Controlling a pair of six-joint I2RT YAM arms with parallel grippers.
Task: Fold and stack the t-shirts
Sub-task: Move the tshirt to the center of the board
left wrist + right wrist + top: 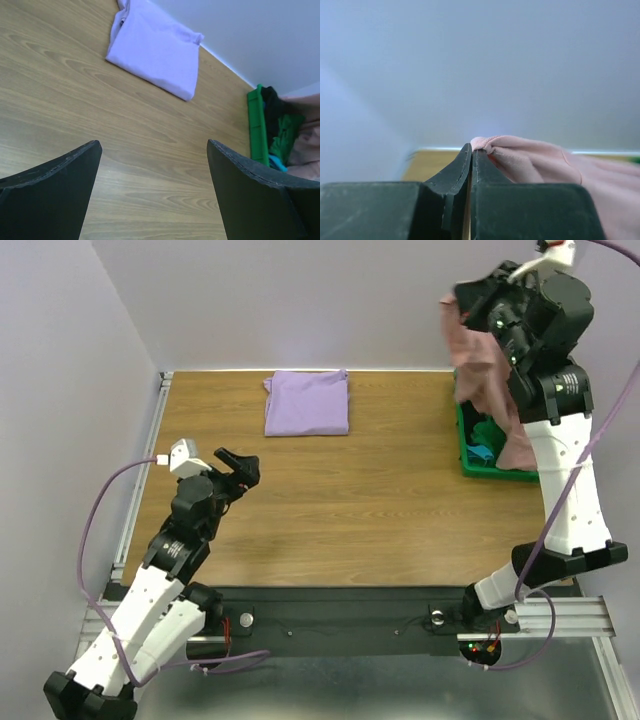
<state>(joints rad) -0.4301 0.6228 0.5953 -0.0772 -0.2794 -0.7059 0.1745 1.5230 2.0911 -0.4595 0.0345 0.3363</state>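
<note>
Two shirts are showing: the lavender shirt [307, 403] is lying folded flat near the far edge of the table [380, 520], and the pink shirt [478, 365] is hanging in the air on the right side. The right gripper [471, 151] is pinching a small fold of the pink cloth, its fingers pressed fully together on the fabric. The arm is holding it high, so the cloth is dangling free above the green bin [463, 445], where other clothes are lying. Hanging it like this is probably letting the shirt drop open and clear the bin before it gets laid on the wood for folding. The left gripper [238, 468] is hovering well above bare table near the left side, its fingers spread wide and gripping nothing. It seems to be standing ready to take a free corner of the pink shirt. The lavender one is looking finished, sitting well apart from both arms as the likely base of the stack.
</note>
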